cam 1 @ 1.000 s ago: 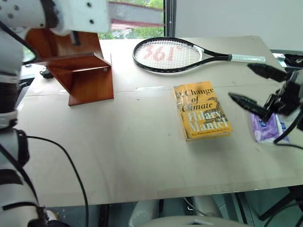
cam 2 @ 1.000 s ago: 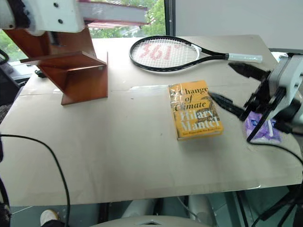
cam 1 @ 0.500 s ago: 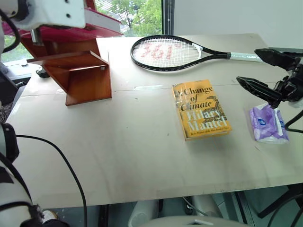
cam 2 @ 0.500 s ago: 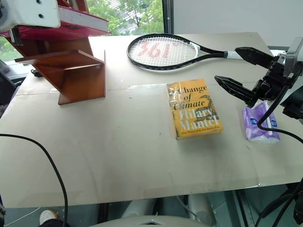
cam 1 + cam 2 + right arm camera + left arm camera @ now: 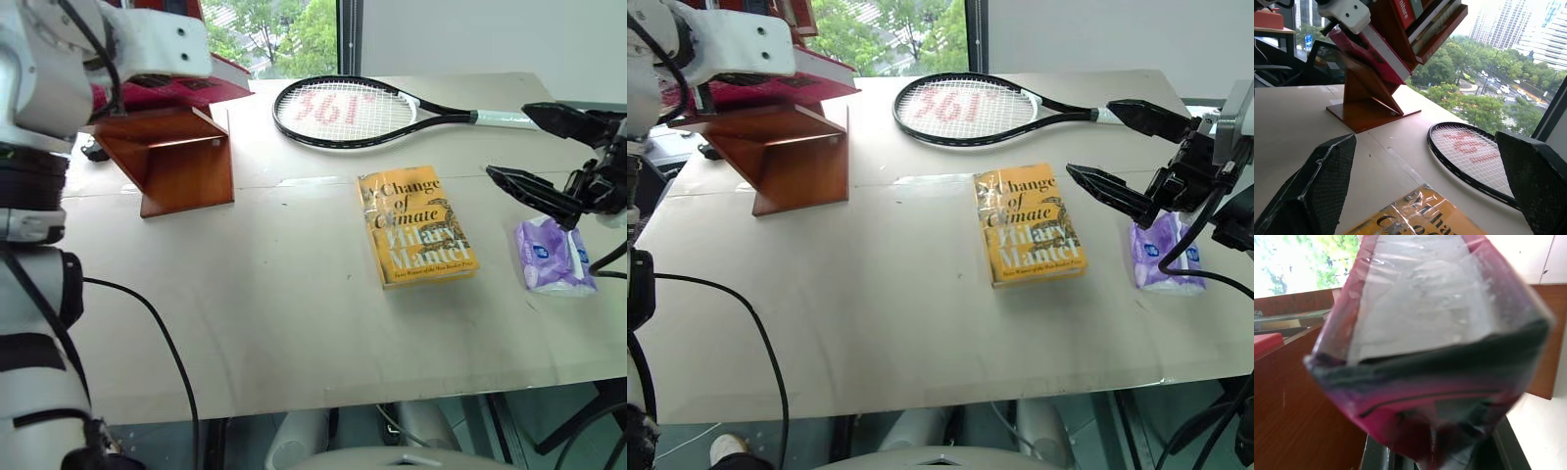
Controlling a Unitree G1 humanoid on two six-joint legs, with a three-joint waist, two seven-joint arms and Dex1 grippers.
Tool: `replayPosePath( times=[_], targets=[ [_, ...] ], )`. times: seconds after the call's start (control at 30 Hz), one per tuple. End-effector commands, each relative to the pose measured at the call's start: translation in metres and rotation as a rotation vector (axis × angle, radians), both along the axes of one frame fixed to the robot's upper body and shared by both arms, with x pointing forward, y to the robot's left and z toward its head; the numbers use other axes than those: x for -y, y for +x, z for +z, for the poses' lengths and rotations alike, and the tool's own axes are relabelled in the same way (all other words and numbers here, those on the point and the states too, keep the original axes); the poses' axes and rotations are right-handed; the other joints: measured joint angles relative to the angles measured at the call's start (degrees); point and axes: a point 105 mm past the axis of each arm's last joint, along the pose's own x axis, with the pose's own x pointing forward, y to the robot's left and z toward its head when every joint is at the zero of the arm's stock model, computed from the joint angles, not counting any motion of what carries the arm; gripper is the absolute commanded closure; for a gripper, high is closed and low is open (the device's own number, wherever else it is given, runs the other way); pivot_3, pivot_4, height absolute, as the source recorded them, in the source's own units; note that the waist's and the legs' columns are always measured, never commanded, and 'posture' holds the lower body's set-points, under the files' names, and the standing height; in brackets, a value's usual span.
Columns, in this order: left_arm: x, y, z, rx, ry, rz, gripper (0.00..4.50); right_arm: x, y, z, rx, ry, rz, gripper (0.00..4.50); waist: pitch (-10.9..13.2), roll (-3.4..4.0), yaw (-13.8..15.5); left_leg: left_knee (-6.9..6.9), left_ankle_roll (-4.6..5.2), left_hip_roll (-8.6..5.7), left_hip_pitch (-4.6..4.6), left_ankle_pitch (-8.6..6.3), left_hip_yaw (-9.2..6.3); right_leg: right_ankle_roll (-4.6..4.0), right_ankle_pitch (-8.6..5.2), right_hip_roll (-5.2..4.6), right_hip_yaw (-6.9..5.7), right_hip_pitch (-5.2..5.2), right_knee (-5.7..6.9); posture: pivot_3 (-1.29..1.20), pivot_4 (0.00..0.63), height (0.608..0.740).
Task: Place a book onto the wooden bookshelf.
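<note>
Right wrist view gives the clearest look at what matters: the left gripper (image 5: 1344,12) is clenched on the pink book (image 5: 1369,51) and has it up at the wooden bookshelf (image 5: 1371,95), the book slanted along one of the shelf's angled boards, just under the row of other books (image 5: 1422,17) already leaning in the upper slot. From the head views the book (image 5: 186,86) lies over the top of the shelf's lower slanted board, its far corner poking out past the shelf toward the tennis racket (image 5: 353,110); whether it is already resting on the wood or just above it I cannot tell. The left wrist view looks straight along the book's pale page edges, with reddish-brown boards close on both sides. So the carrying seems done and the placing step is in hand. To my eye the next move calls for easing the book down until the board takes its weight, then letting the fingers part and drawing the hand back along the slant without dragging the book out. The right gripper (image 5: 1132,152) hangs spread wide and empty, well away from the shelf, above the table (image 5: 872,313) between the yellow book (image 5: 1029,225) and a purple tissue pack (image 5: 1161,257).
</note>
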Motion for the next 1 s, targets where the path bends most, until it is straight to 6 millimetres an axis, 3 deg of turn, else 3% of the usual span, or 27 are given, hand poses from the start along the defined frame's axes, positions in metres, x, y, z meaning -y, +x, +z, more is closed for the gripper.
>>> replayPosePath(
  times=[0.03,0.27,0.37,0.53,0.63,0.83,0.9,1.0],
  targets=[
    [-0.016,0.017,-0.005,0.063,0.009,0.094,4.31,-0.001,-0.007,0.010,0.062,-0.020,0.012,0.01,-0.09,0.11,0.03,0.01,-0.04,0.00,0.05,0.03,0.01,0.00,0.00,0.00,0.02,0.02,0.07,0.00,0.150,0.740],
    [-0.012,0.034,-0.024,0.032,-0.038,0.124,4.31,-0.001,-0.008,0.010,0.052,-0.021,0.019,0.01,-0.24,0.32,-0.17,-0.07,-0.21,0.08,0.62,0.15,0.03,-0.16,0.13,0.06,0.01,0.46,0.29,0.00,0.150,0.740],
    [-0.010,0.034,-0.027,0.007,-0.043,0.108,2.97,0.000,-0.008,0.010,0.051,-0.027,0.016,0.01,-0.21,0.28,-0.33,-0.13,-0.21,0.10,0.90,0.15,0.07,-0.16,0.12,0.08,0.06,0.69,0.28,0.00,0.150,0.740],
    [0.003,0.021,-0.005,0.066,-0.097,0.029,0.74,0.002,-0.010,0.011,0.049,-0.035,0.013,0.01,-0.19,0.12,-0.29,-0.10,-0.13,0.12,0.55,0.10,0.08,-0.15,0.12,0.11,0.09,0.44,-0.01,0.00,0.150,0.740],
    [0.007,-0.003,0.008,0.068,-0.157,-0.029,0.74,0.003,-0.011,0.012,0.050,-0.037,0.009,0.01,-0.18,0.11,-0.36,-0.01,-0.12,0.10,-0.24,0.09,0.04,-0.15,0.13,0.08,0.03,-0.21,0.01,0.00,0.150,0.740],
    [0.028,-0.056,0.013,-0.025,-0.445,-0.181,0.74,0.007,-0.014,0.016,0.059,-0.022,0.011,0.01,-0.17,0.11,-0.36,0.01,-0.13,0.12,-0.49,0.09,-0.04,-0.16,0.12,0.03,-0.27,-0.31,-0.16,0.00,0.150,0.740],
    [0.039,-0.077,0.011,-0.072,-0.573,-0.297,0.74,0.007,-0.013,0.019,0.062,-0.011,0.015,0.01,-0.17,0.11,-0.13,0.02,-0.12,0.11,-0.47,0.09,-0.05,-0.16,0.12,0.02,-0.30,-0.27,-0.33,0.00,0.150,0.740],
    [0.049,-0.092,-0.001,-0.123,-0.698,-0.377,0.74,0.009,-0.015,0.025,0.077,0.005,0.022,0.01,-0.17,0.09,-0.01,0.05,-0.11,0.11,-0.32,0.09,-0.07,-0.16,0.12,0.00,-0.33,-0.14,-0.22,0.00,0.150,0.740]
  ],
)
